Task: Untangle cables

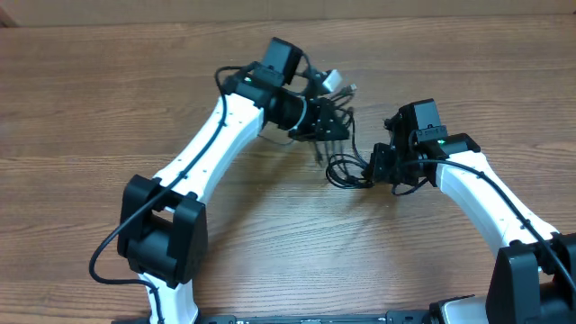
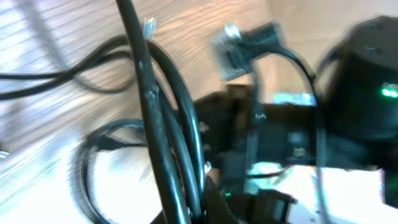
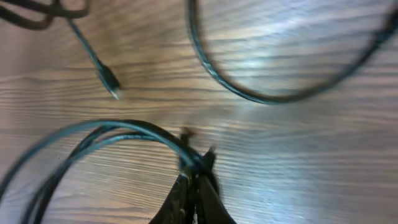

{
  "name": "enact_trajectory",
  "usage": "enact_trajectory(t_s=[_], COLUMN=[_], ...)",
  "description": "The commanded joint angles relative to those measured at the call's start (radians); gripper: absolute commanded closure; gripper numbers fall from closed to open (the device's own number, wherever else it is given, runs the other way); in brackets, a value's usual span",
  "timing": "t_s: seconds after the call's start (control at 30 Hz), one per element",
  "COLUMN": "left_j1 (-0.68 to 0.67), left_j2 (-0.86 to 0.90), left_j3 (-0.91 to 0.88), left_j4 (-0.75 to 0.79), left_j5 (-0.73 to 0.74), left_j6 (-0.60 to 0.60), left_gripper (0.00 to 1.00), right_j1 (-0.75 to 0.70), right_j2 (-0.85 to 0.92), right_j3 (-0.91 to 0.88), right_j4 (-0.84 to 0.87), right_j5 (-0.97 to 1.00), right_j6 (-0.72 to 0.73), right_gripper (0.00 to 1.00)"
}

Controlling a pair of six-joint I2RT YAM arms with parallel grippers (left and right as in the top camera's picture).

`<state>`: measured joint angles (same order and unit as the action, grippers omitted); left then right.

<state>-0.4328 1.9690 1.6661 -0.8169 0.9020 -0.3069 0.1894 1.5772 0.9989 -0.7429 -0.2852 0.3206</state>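
The cables point(image 1: 343, 172) are thin black cords held up in loose loops above the wooden table between my two arms. My left gripper point(image 1: 334, 126) hangs over their far end, shut on a bundle of strands point(image 2: 166, 118) that runs up through its jaws point(image 2: 191, 208). My right gripper point(image 1: 373, 168) sits at the right side of the loops. In the right wrist view its fingers point(image 3: 198, 173) are shut on a looping strand point(image 3: 118, 129). A loose plug end point(image 3: 110, 81) dangles above the wood beyond, and another loop point(image 3: 261, 97) curves further off.
A small white-and-silver piece point(image 1: 334, 80) shows just behind the left gripper. The right arm point(image 2: 360, 81) fills the right side of the blurred left wrist view. Bare wood table point(image 1: 108, 81) lies all around.
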Motion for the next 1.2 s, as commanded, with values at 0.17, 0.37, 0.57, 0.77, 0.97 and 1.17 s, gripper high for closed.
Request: enact_trajectory(t_s=[0.17,0.37,0.57,0.77,0.97,1.17], left_j1=[0.046,0.023,-0.013,-0.032,-0.031,-0.029], left_j2=[-0.023,-0.022,-0.019,-0.019,-0.019,-0.019], left_j3=[0.021,0.018,0.016,0.013,0.013,0.013], left_j4=[-0.060,-0.099,-0.153,-0.111,-0.011,-0.001], left_j5=[-0.180,-0.259,-0.417,-0.269,-0.121,-0.119], left_j6=[0.109,0.131,0.145,0.154,0.149,0.143], left_gripper=[0.96,0.96,0.96,0.96,0.96,0.96], right_j1=[-0.006,-0.005,-0.003,0.046,0.077,0.099], right_j2=[0.000,0.000,0.000,0.002,0.003,0.003], right_j3=[0.027,0.027,0.027,0.006,0.002,0.002], right_j4=[-0.016,-0.010,-0.022,0.032,0.034,0.025], right_j5=[-0.128,-0.178,-0.233,-0.229,-0.229,-0.229], right_j6=[-0.037,-0.034,0.077,0.215,0.344,0.410], right_gripper=[0.96,0.35,0.37,0.48,0.51,0.58])
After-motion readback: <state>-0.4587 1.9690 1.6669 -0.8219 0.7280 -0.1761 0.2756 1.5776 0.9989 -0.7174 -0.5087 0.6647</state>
